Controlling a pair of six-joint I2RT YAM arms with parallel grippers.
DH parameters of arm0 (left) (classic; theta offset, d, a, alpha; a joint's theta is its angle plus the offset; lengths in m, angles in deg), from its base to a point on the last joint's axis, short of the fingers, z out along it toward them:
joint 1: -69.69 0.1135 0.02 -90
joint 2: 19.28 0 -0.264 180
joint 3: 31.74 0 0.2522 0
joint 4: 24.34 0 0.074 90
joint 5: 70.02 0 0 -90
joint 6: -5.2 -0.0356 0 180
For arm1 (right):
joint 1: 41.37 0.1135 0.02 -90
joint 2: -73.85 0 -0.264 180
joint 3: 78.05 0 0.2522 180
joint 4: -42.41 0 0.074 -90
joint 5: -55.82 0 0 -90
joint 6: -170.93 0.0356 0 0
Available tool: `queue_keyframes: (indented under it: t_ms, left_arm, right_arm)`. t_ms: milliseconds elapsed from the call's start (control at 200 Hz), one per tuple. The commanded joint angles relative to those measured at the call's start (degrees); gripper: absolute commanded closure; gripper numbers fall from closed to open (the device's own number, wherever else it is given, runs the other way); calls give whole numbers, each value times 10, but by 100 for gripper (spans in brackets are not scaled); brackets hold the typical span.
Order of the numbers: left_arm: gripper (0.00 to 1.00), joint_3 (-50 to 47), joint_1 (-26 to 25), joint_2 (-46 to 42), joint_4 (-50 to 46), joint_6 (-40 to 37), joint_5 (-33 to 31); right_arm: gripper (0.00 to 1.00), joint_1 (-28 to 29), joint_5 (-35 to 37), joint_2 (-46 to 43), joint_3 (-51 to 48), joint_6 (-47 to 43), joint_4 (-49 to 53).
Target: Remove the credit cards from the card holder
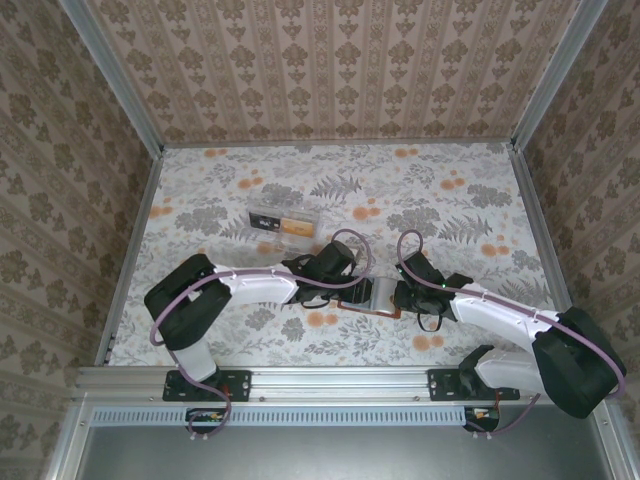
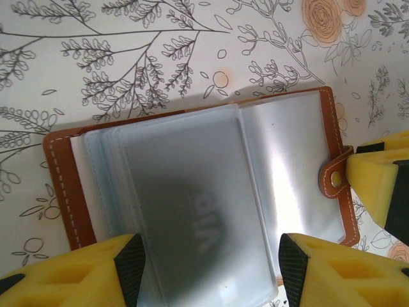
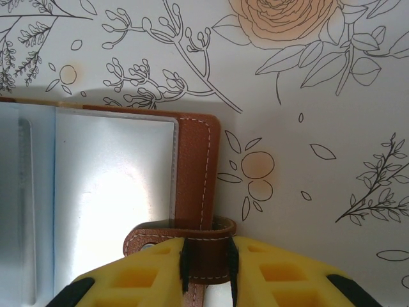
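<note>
The card holder (image 1: 368,297) lies open on the floral table between both grippers, its brown leather rim (image 2: 61,185) framing a stack of frosted plastic sleeves. A dark grey credit card (image 2: 198,217) with pale "VIP" lettering shows through the top sleeve. My left gripper (image 2: 211,268) hovers over that sleeve, open, with one finger on each side of it. My right gripper (image 3: 208,268) is shut on the holder's brown snap strap (image 3: 208,246) at the right edge. One yellow right finger (image 2: 383,185) also shows in the left wrist view beside the strap.
A clear plastic oblong box (image 1: 283,222) with orange contents lies behind the left arm, toward the table's middle. Patterned walls enclose the table on three sides. Both arms (image 1: 250,285) reach inward from the near rail.
</note>
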Motion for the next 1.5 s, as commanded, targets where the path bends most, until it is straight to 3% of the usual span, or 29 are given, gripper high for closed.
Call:
queue_keyframes:
  t_ms: [0,600,830,1040,1495]
  left_arm:
    - [39,-1,-3,-11,-20,-1,-13]
    - [38,1,-12,9,42,2,50]
    - [29,-2,-12,12,63,2,73]
    - [12,-1,-12,13,64,1,78]
    - [17,31,-31,29,99,4,127]
  right_arm:
    - [73,-3,-8,-2,-6,-4,2]
    - [73,-3,-8,-3,-10,-3,1]
    - [73,-3,-8,-2,-10,-3,0]
    - [73,-3,-7,-3,-10,-3,1]
    - [73,-9,27,-50,-24,22,29]
